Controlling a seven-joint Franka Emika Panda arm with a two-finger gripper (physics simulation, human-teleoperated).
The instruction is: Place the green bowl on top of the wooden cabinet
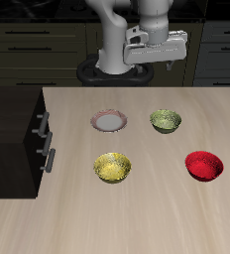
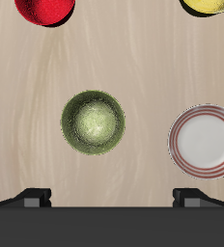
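Dark drawer units (image 1: 28, 40) with bar handles behind a light wood-grain table (image 1: 137, 213).

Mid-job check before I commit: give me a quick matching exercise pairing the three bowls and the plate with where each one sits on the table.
Things:
1. small olive-green bowl
2. yellow-gold speckled bowl
3. glossy red bowl
4. white plate with a red rim

Places:
A. near the front edge, closest to the dark wooden cabinet
B. near the front edge, farthest from the cabinet
C. back row, beside the cabinet's silver handles
D. back row, under the raised gripper

Pairs: 1-D, 2-A, 3-B, 4-C
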